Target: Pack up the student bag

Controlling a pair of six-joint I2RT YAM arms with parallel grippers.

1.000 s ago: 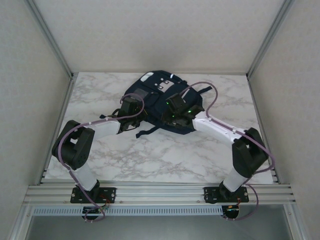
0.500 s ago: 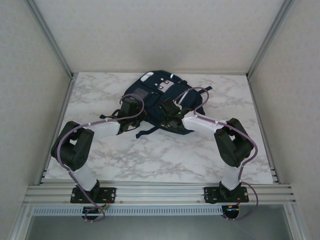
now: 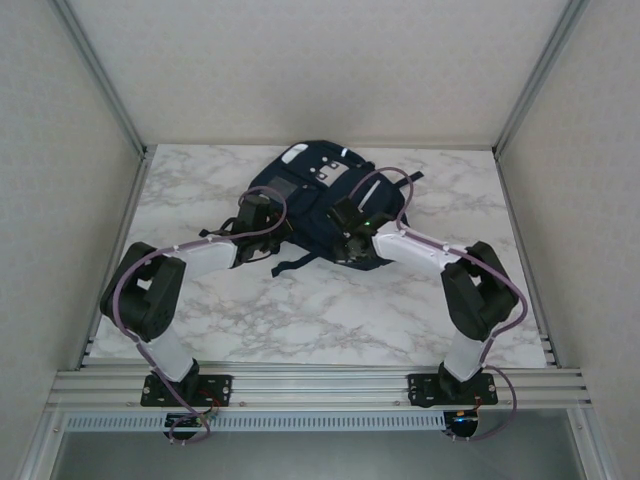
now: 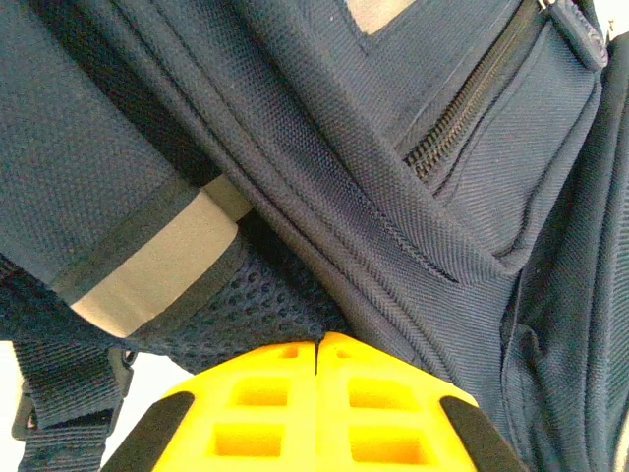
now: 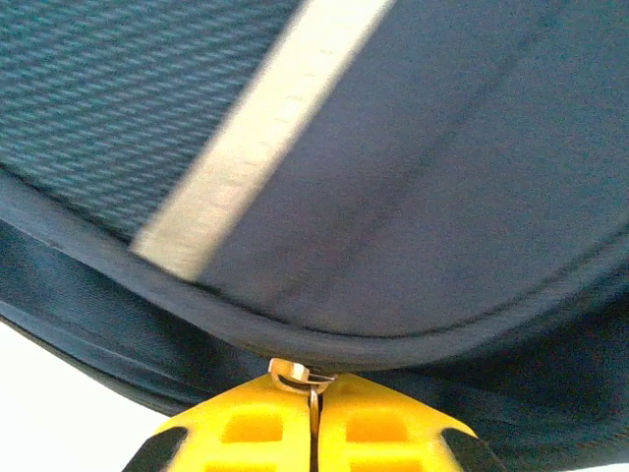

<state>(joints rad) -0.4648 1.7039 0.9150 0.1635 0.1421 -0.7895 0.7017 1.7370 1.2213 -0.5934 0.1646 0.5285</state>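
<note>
Right wrist view has the news: a second ago the right gripper (image 5: 313, 393) was partly open, and now its two yellow fingers are pressed tight together. A small metal zip pull (image 5: 293, 375) is pinched between the tips, right at the near edge of the student bag (image 5: 413, 177). From above, the right arm has also tucked its elbow in closer than before.

The left gripper (image 4: 316, 346) has not changed. It is shut, with its tips pushed against the dark mesh (image 4: 265, 305) on the bag's left side. I cannot tell if a bit of cloth is caught in it.

I think this means the zip is ready to be pulled, with the left arm holding the bag steady. Nothing is left on the table to go in, so the bag is being zipped shut and the packing is near its end.

The bag lies flat at the far middle of the table (image 3: 400, 310), which is smooth and white with grey marble lines. A bag could slide on a top like that. Pale walls (image 3: 60, 200) stand on three sides, and a metal rail (image 3: 320, 385) runs along the near edge where both arms are bolted
</note>
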